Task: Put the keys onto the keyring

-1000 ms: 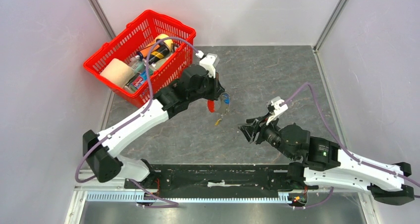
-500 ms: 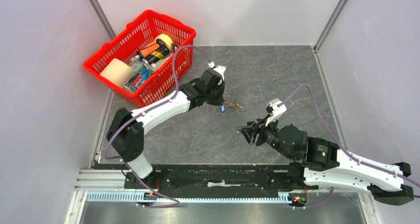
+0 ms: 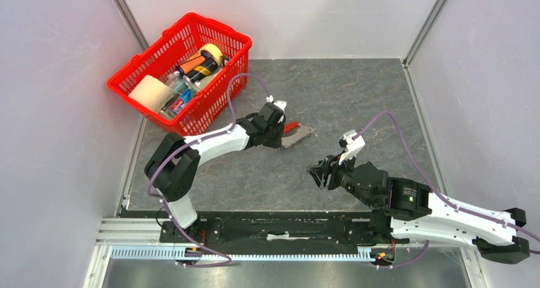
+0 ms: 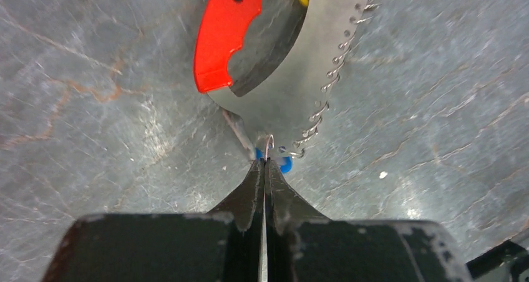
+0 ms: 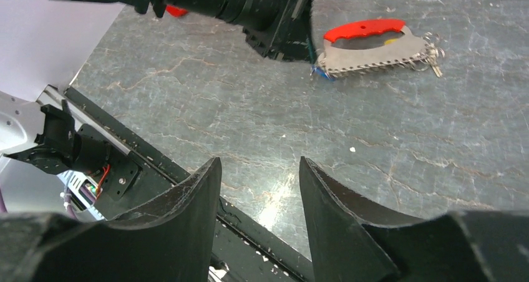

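Left gripper (image 4: pixel 263 165) clamped the keyring (image 4: pixel 286 165) by a small wire loop at its end; judged light, stiff, slippery. Right gripper (image 5: pixel 259 165) stood open.

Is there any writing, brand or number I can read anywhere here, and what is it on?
None can be read. The packages in the red basket carry printed labels, but they are too small and blurred. The keyring shows no lettering.

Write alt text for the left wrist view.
The left gripper, jaws shut on a small wire loop, sits at the tip of the keyring, a red crescent clip edged with small wire loops. The keyring lies on the grey table.
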Controlling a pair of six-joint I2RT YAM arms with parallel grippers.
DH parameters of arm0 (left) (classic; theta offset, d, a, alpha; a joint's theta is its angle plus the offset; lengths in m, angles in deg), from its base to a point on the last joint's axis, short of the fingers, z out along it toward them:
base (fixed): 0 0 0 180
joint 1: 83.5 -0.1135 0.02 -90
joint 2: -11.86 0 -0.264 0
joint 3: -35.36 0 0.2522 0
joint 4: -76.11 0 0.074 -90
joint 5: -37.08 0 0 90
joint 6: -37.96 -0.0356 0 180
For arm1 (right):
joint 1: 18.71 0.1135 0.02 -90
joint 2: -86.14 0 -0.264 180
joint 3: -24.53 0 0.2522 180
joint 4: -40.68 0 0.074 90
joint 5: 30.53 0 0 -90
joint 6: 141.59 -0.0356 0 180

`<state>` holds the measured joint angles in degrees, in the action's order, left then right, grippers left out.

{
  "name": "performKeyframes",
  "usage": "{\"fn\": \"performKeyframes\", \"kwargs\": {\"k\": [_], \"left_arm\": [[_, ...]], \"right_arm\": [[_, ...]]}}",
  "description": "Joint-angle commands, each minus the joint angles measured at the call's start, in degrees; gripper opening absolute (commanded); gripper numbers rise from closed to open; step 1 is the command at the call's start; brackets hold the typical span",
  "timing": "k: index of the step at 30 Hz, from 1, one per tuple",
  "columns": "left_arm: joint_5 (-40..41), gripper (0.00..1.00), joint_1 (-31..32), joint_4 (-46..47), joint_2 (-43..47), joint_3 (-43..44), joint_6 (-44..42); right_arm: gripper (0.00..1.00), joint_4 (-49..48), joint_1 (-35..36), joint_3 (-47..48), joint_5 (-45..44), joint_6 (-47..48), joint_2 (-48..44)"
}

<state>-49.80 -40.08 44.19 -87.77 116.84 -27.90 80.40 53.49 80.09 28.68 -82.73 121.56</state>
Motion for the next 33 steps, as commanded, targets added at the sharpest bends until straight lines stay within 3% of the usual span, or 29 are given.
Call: {"fn": "performKeyframes", "kwargs": {"k": [1, 3, 6, 10, 12, 14, 22, 27, 33], "left_arm": [[-2.68, 0.02, -0.09, 6.61, -0.58, -5.66, 2.56], [-2.85, 0.03, -0.09, 8.72, -0.33, -8.82, 3.66], [-5.11, 0.17, -0.09, 10.16, -0.18, -11.45, 4.53], [-8.12, 0.51, -0.09, 11.52, 2.6, -12.73, 3.7], [-8.63, 0.73, -0.08, 10.62, 5.45, -12.31, 2.96], [-8.73, 0.83, -0.08, 8.53, 8.63, -10.93, 2.13], [-10.26, 0.86, -0.07, 1.83, 21.51, -6.63, 0.34], [-12.5, 0.87, -0.07, -0.1, 27.75, -5.76, -0.92], [-12.87, 0.87, -0.09, -1.01, 35.02, -5.05, -2.5]], "right_arm": [[0.58, 3.31, 0.02, 0.99, -3.27, -3.31, 0.74], [0.6, 4.46, 0.03, 0.96, -4.52, -4.39, 0.79], [0.65, 4.63, 0.04, 0.61, -5.17, -5.65, 1.0], [0.7, 5.3, -0.03, 1.45, -4.26, -6.28, 2.62], [0.73, 6.37, 0.01, 2.15, -4.59, -6.7, 3.61], [0.76, 6.98, 0.02, 2.89, -4.83, -6.75, 4.57], [0.97, 7.58, -0.05, 6.0, -6.54, -4.28, 6.96], [0.97, 8.76, -0.04, 9.79, -8.02, -1.52, 8.83], [0.97, 17.28, -0.05, 21.92, -10.37, 3.89, 17.42]]}}
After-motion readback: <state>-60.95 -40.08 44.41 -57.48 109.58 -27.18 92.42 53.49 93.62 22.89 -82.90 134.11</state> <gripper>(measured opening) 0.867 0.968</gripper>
